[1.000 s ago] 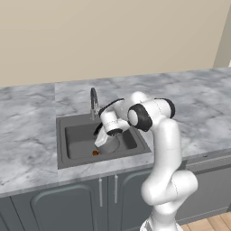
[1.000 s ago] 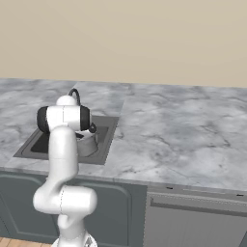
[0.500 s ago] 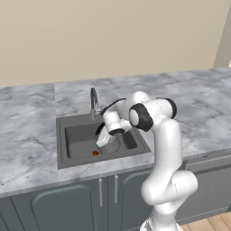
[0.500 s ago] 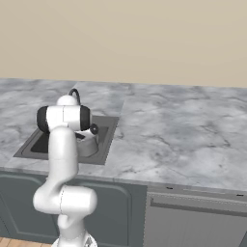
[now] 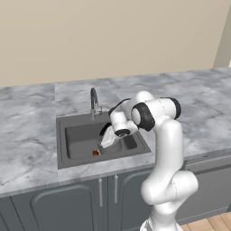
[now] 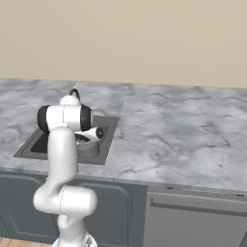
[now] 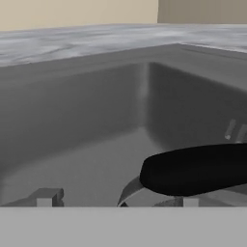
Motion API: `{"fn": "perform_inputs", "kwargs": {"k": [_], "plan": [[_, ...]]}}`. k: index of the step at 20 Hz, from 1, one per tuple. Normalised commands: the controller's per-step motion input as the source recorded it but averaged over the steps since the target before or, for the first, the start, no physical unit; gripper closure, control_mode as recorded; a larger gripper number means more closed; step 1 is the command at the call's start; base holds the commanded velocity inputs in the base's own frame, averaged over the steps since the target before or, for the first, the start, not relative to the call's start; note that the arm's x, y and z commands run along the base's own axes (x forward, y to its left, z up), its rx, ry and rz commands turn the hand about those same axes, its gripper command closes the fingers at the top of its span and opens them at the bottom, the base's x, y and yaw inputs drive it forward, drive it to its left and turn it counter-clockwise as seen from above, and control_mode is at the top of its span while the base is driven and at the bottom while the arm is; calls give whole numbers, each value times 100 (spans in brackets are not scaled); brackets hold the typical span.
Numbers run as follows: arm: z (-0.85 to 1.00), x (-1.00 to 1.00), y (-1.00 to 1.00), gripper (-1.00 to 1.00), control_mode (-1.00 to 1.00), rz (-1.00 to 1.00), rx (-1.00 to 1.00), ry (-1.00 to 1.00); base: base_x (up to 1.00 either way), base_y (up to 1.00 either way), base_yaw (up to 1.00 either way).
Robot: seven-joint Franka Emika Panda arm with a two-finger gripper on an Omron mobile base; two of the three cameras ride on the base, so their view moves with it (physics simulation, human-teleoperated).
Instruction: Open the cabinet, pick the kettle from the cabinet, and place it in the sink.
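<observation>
Sink (image 5: 72, 135): dark grey rectangular basin sunk into the grey marble table (image 5: 31, 117), with a slim arched faucet (image 5: 94, 102) standing at its back rim. All places below are given relative to this sink.

Kettle (image 7: 193, 169): inside the sink, in its right half. The hand view shows its black arched handle close up, lying across the lower right of the picture, with a curve of the silver-grey body just under it and the sink's walls and back corner behind. From the left base view the kettle is mostly hidden behind the white hand; a pale grey part shows beside the wrist. From the right base view only a grey rounded shape shows inside the sink below the hand.

End effector (image 7: 116, 201): down inside the sink, over its right half. Its two fingertips (image 7: 46, 197) stand well apart, one at each side of the bottom of the hand view, and the kettle's handle lies at the right one and runs off past it to the right. The fingertips press on nothing that can be seen; whether they touch the kettle cannot be told.

Small reddish-brown item (image 5: 95, 153): on the sink floor near the front wall, left of the hand. Too small to identify.

Base cabinet doors (image 5: 67, 203): grey, below the sink's front rim, with two short vertical handles side by side.

Wall (image 5: 113, 36): plain beige, behind the sink.
</observation>
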Motion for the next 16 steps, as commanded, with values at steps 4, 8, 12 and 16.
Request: {"fn": "perform_inputs", "kwargs": {"k": [4, 8, 12, 16], "plan": [[-23, -17, -29, -100, -100, -2, 0, 0, 0, 0, 0], [-24, -19, -32, -100, -100, -8, 0, 0, 0, 0, 0], [-24, -19, -33, -100, -100, -13, -2, 1, 0, 0, 0], [-22, -14, -31, -100, -100, -14, -6, 1, 0, 0, 0]]}}
